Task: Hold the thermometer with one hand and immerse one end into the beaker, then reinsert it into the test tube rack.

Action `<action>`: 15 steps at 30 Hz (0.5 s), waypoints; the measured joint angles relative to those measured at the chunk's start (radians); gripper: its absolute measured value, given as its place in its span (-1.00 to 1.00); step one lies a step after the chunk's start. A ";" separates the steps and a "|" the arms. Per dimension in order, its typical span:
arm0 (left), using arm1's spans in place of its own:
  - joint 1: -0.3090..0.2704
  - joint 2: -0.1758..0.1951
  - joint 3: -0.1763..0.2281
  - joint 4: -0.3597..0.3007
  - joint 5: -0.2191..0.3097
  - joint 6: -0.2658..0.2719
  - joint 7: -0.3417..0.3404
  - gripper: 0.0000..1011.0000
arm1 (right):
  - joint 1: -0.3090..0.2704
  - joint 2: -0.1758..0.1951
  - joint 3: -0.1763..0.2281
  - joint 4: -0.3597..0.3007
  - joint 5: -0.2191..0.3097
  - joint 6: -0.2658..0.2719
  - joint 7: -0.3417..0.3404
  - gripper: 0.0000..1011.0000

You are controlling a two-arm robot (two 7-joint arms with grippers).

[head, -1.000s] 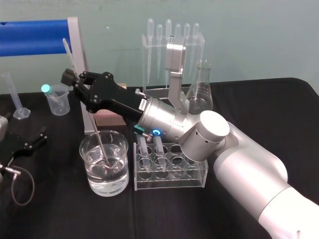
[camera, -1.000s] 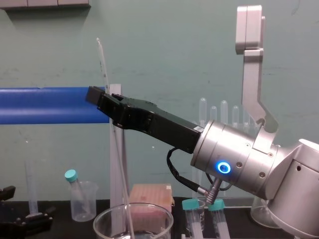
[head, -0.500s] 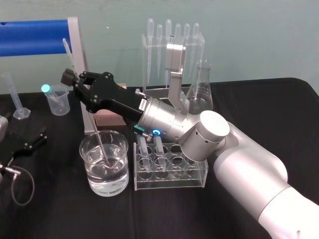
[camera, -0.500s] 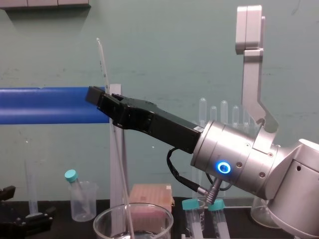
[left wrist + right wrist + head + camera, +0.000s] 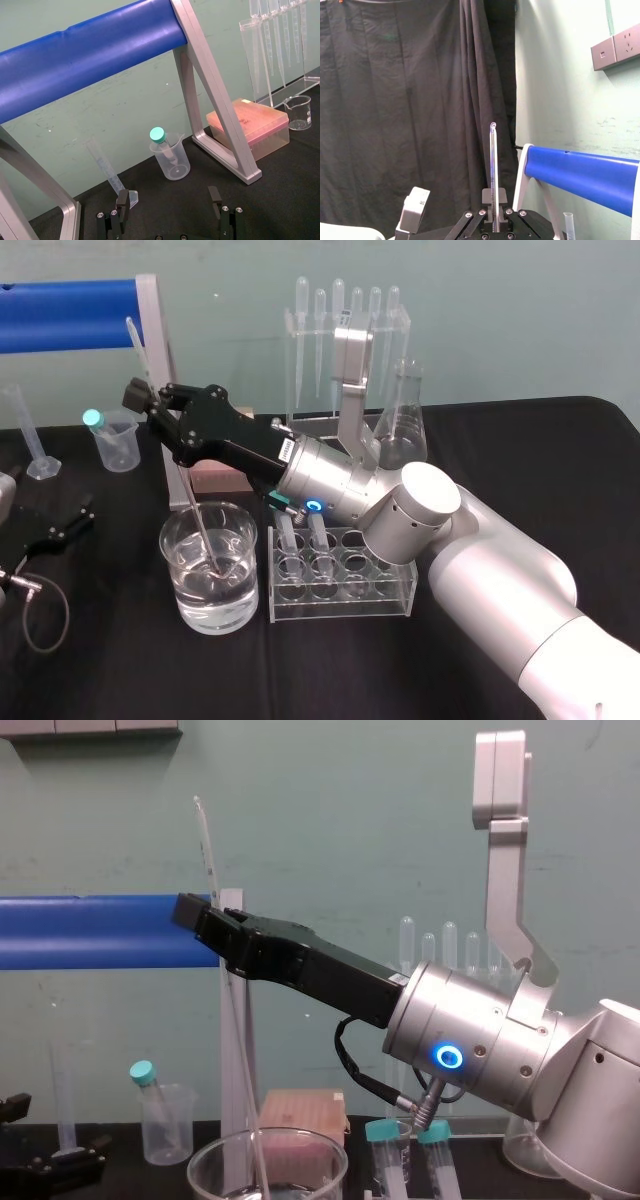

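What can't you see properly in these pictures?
- Thermometer reading, head view: the marks are too small.
- Thermometer's lower end, right wrist view: hidden behind the right gripper, which is shut on it.
- Beaker base and water level, chest view: cut off by the bottom edge.
- Arm behind the open left gripper, head view: cut off by the left edge.
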 joint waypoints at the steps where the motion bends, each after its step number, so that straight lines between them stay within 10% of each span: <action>1: 0.000 0.000 0.000 0.000 0.000 0.000 0.000 0.99 | 0.000 0.000 0.000 0.000 0.000 0.000 0.000 -0.89; 15: 0.000 0.000 0.000 0.000 0.000 0.000 0.000 0.99 | 0.000 0.000 0.000 0.000 0.000 0.000 0.000 -0.89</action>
